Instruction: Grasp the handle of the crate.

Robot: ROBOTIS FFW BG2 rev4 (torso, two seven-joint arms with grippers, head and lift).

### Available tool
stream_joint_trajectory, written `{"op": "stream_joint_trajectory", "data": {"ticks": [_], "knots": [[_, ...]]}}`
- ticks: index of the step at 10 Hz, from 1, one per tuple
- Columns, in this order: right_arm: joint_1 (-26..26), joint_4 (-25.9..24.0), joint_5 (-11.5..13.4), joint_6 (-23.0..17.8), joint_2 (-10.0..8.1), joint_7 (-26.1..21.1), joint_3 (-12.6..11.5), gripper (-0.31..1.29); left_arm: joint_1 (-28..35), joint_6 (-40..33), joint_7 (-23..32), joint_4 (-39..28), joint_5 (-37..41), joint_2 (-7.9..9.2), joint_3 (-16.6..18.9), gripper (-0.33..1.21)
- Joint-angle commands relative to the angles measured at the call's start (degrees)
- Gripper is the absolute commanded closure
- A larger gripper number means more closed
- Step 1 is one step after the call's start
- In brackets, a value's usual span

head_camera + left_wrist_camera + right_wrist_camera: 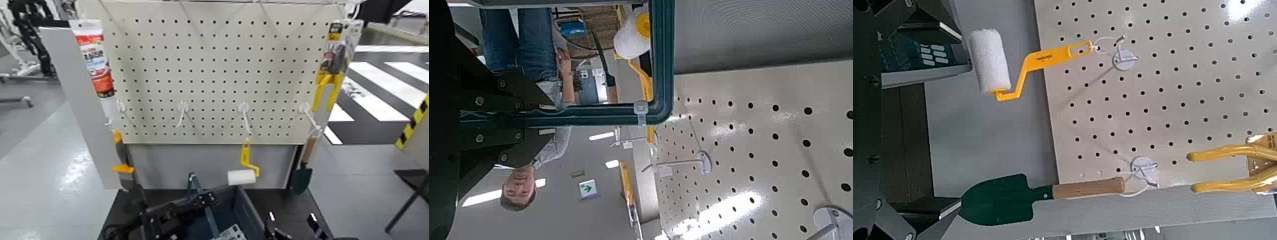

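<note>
The dark grey-blue crate sits at the bottom centre of the head view, below the pegboard. Its thin handle stands raised over it. My left gripper reaches in from the left and is shut on the handle. In the left wrist view the handle runs as a bent bar between my fingers. My right gripper is open and empty, low at the crate's right side. The crate's corner shows in the right wrist view.
A pegboard stands behind the crate with a caulk tube, yellow pliers, a green trowel and a yellow-handled white paint roller hanging just above the crate. A person shows in the left wrist view.
</note>
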Motion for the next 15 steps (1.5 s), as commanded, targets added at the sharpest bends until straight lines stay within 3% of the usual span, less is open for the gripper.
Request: {"op": "stream_joint_trajectory", "data": {"ticks": [1, 6, 15], "knots": [[0.00, 0.01, -0.14, -0.04, 0.00, 0.00, 0.00, 0.15, 0.70, 0.71, 0.00, -0.95, -0.01, -0.08, 0.23, 1.18], [0.09, 0.19, -0.22, 0.05, 0.09, 0.00, 0.00, 0.15, 2.81, 3.87, 4.13, -5.87, 6.14, 0.35, 0.50, 1.18], [0.00, 0.27, -0.40, -0.04, 0.09, 0.00, 0.09, 0.15, 6.41, 11.87, 17.93, -12.82, 18.54, 5.10, -0.64, 1.18]]}}
